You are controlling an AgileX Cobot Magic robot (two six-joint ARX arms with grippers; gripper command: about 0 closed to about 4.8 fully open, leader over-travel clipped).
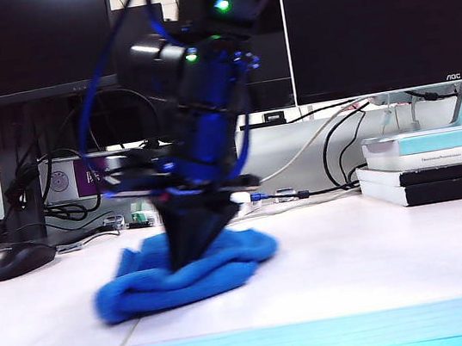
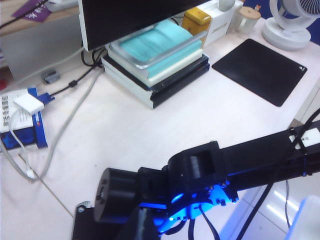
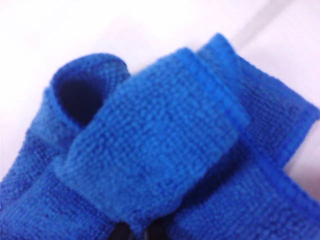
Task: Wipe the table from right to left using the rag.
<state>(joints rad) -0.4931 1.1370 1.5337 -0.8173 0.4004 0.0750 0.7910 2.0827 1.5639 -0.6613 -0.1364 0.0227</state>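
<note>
Lying left of centre on the surface (image 1: 384, 263), the soft, light, bunching rag (image 1: 181, 276) is pinched mid-fold by the right gripper (image 1: 192, 250)'s closed fingers; the left gripper is closed and empty above the table.

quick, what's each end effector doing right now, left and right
Left end effector: closed on nothing, held above the table.
Right end effector: closed on the rag, pressing it onto the table, left of centre in the exterior view.

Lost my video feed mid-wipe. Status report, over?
Right claw shut on the rag, pressed to the table. Left claw shut and empty, held above the table. Black mouse lies left, along the wipe path.
</note>
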